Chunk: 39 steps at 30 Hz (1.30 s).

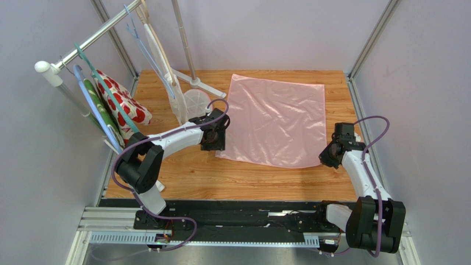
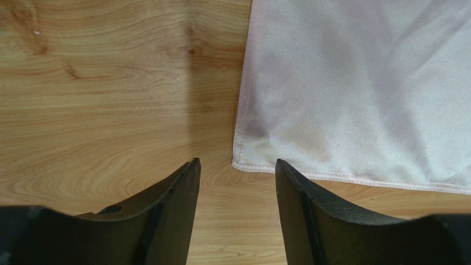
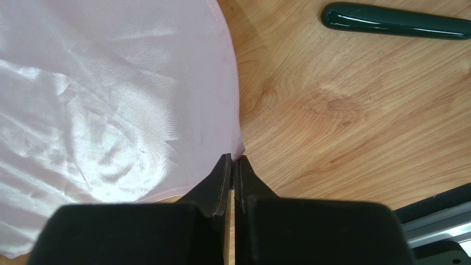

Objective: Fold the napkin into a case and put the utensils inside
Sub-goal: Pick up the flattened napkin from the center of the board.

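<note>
The napkin (image 1: 276,118) lies spread flat and unfolded on the wooden surface (image 1: 182,176), right of centre. Its far edge runs close to the surface's far edge, and its right edge sits near the enclosure's right rail. Bare wood is open along the near side, between the napkin's near hem and the black rail that carries the arm bases. More bare wood lies to the left, up to the round white stand base (image 1: 194,102). The left gripper (image 2: 236,161) hangs over the near-left corner with its fingers apart, and the hemmed corner shows just ahead of the gap between them, flat on the wood. The right gripper (image 3: 233,160) is at the near-right corner with its fingers pressed together. The corner runs straight into the tips and looks pinched, and the cloth edge there curves and casts a shadow on the wood. The pinch itself is hidden by the fingers. On the far left, a flowered cloth (image 1: 124,102) and a green cloth (image 1: 98,105) hang from the rack (image 1: 88,41), partly covered by hangers. In the right wrist view, a dark glossy bar (image 3: 387,21) lies on the wood, cut off at the picture's edge, and I cannot tell what it is.
</note>
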Motion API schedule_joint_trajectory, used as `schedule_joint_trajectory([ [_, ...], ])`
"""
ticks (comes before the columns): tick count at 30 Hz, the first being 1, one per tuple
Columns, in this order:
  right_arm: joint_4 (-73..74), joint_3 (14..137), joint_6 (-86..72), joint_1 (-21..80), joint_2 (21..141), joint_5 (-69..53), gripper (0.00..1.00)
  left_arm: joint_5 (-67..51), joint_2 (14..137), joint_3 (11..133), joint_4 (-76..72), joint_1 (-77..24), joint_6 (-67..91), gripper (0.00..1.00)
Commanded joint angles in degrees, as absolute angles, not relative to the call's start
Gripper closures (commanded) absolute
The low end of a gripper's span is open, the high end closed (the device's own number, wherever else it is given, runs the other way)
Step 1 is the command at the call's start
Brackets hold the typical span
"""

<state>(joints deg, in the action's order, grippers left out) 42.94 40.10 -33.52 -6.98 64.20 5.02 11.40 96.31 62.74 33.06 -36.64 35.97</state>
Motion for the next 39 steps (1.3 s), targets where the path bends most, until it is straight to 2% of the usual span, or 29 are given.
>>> schedule_joint_trajectory([
  [1, 41.40, 40.52, -31.64, -6.77, 63.11, 3.52, 1.00, 12.13, 98.43, 65.65, 34.19, -35.69, 40.34, 0.42],
  [11, 41.22, 40.60, -31.38, -6.77, 62.67, 2.90, 1.00, 11.52, 101.95, 66.89, 37.18, -35.68, 47.46, 0.50],
  [19, 41.22, 40.61, -31.46, -6.77, 62.67, 2.90, 1.00, 11.78, 104.41, 66.62, 38.06, -37.00, 50.97, 0.45],
  [23, 41.13, 40.43, -31.46, -6.77, 62.40, 2.72, 1.00, 10.81, 107.05, 66.62, 36.74, -37.27, 52.46, 0.46],
  [27, 41.57, 40.61, -31.46, -6.77, 61.70, 2.81, 1.00, 11.77, 107.14, 64.69, 34.90, -37.18, 53.79, 0.67],
  [29, 41.66, 40.61, -31.46, -6.77, 61.61, 2.81, 1.00, 11.43, 106.53, 62.50, 32.35, -36.92, 53.88, 0.73],
  [33, 41.48, 40.60, -31.46, -6.77, 61.96, 2.64, 1.00, 10.90, 104.25, 61.79, 30.50, -37.09, 52.13, 0.95],
  [35, 41.83, 40.87, -31.38, -6.77, 61.88, 2.90, 1.00, 13.17, 102.40, 62.66, 31.72, -37.53, 50.02, 1.00],
  [39, 42.80, 41.39, -31.64, -6.77, 59.86, 2.90, 1.00, 15.47, 94.34, 63.19, 32.61, -38.85, 45.71, 1.00],
])
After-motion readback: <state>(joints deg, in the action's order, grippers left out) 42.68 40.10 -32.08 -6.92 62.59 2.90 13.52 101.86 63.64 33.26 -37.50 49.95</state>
